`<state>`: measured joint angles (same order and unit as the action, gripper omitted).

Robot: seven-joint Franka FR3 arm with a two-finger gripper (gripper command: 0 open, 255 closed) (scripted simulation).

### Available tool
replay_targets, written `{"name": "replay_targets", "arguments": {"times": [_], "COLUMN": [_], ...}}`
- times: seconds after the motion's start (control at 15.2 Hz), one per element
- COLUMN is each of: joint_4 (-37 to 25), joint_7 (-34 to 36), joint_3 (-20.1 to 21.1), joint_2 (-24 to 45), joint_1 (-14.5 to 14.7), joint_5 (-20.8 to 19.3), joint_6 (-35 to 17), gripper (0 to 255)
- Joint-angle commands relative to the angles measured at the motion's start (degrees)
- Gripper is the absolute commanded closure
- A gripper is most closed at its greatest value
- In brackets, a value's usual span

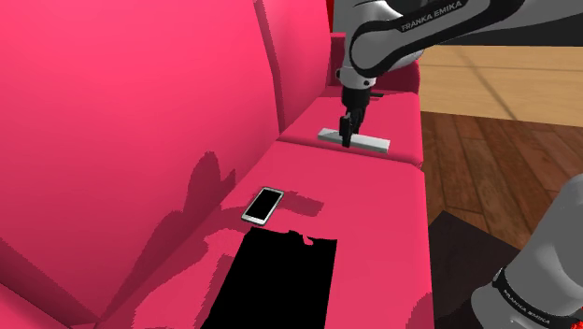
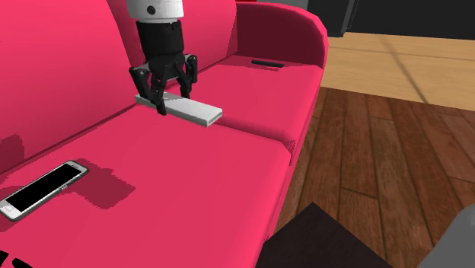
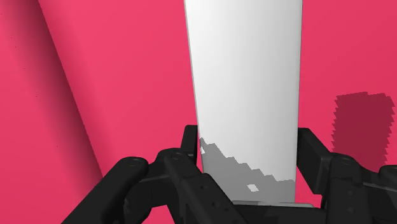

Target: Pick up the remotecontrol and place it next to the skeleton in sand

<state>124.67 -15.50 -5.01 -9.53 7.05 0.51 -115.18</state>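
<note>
The remote control (image 1: 366,141) is a long, plain pale-grey bar on the far seat cushion of a pink sofa (image 1: 140,112). My black gripper (image 1: 348,136) comes straight down onto it near its middle. In the second exterior view the gripper (image 2: 172,101) straddles the remote control (image 2: 194,111), one finger on each long side. In the wrist view both fingers (image 3: 191,153) press against the sides of the remote control (image 3: 245,83), so the gripper (image 3: 247,145) is shut on it. I cannot tell whether the bar rests on the cushion or hangs just above it.
A silver-edged phone (image 1: 263,205) with a black screen lies on the nearer cushion, also seen as the phone (image 2: 42,190). A small dark flat object (image 2: 267,63) lies by the sofa's far armrest. A black area (image 1: 280,280) cuts into the seat. Wooden floor (image 2: 380,129) lies beyond the sofa.
</note>
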Motion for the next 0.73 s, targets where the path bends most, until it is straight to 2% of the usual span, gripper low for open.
{"name": "replay_targets", "arguments": {"times": [0.0,0.66], "joint_4": [3.1,15.1], "joint_7": [2.1,14.0], "joint_3": [1.2,9.4], "joint_2": [-3.0,-15.9], "joint_1": [0.8,6.2], "joint_5": [0.0,2.9], "joint_6": [-0.2,0.4], "gripper": [255,255]}}
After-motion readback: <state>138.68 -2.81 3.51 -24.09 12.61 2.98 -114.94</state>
